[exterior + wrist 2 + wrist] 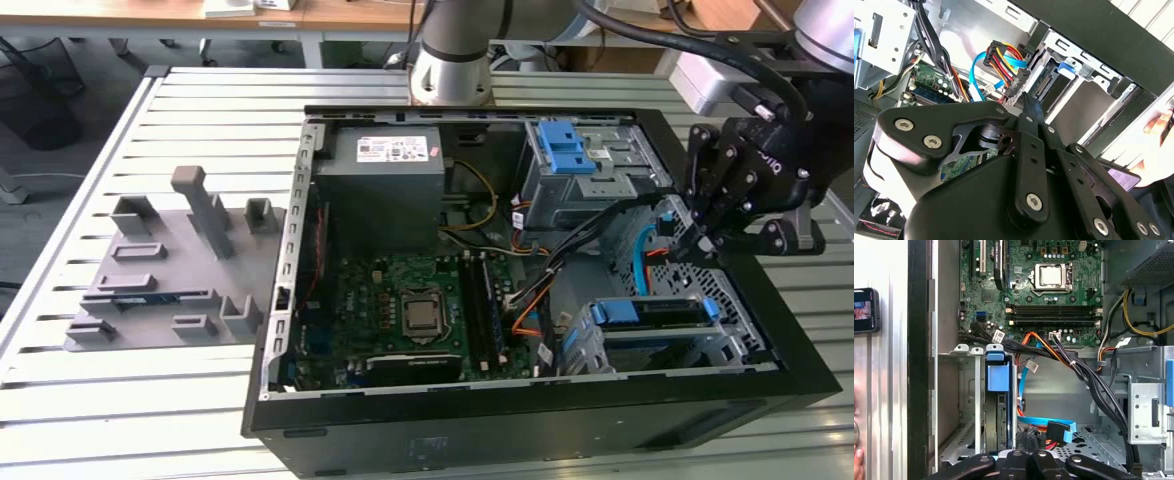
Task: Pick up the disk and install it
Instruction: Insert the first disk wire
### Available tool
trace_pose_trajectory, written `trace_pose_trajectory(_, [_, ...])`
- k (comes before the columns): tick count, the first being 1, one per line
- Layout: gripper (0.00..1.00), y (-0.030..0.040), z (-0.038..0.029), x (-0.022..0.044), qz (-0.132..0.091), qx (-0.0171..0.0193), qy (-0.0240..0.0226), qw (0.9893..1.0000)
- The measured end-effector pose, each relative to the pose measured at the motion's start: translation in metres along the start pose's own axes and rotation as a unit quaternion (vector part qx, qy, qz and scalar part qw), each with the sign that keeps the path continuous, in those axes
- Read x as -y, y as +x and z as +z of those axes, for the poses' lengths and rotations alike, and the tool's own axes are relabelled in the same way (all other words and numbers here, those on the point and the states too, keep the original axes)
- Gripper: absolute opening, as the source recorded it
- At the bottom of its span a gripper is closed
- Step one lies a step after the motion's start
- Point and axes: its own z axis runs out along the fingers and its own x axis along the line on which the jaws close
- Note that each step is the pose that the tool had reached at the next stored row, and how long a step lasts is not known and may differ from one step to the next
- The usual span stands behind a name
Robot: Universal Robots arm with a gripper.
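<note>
Table [134, 420] of pale metal slats carries everything. Open black computer case [534, 420] lies on its side on it, interior exposed. Grey moulded fixture [167, 270] sits on the slats toward the exterior view's left, apart from the case. Arm base [454, 60] stands behind the case.

Inside the case: grey power supply box [378, 195] at the back, green motherboard [400, 310] in front of it with the CPU in its socket [1053, 276] visible in the first wrist view. Grey drive cage with blue latch [577, 165] sits at the back, toward the exterior view's right. Bundled black cables [1089, 375] run across the middle; a blue data cable [976, 77] curls near red and yellow power leads.

Disk [650, 312] sits in the lower bay at the front corner on the exterior view's right, blue carrier showing, already seated in its metal bracket. In the first wrist view its blue tab [996, 372] stands upright in the bay.

Gripper [697, 240] hangs beside the disk, not touching it. Fingers look drawn together and hold a black cable connector.

A hand [1160, 122] rests at the case edge.
</note>
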Motion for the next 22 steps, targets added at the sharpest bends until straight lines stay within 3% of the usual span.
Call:
trace_pose_trajectory(13, [0.11, -0.0045, -0.0004, 0.0022, 0.001, -0.0006, 0.0000, 1.0000])
trace_pose_trajectory(16, [0.24, -0.0061, -0.0004, 0.0022, 0.006, -0.0005, -0.0001, 1.0000])
trace_pose_trajectory(22, [0.24, -0.0114, -0.0004, 0.0033, 0.014, -0.0004, -0.0002, 0.9999])
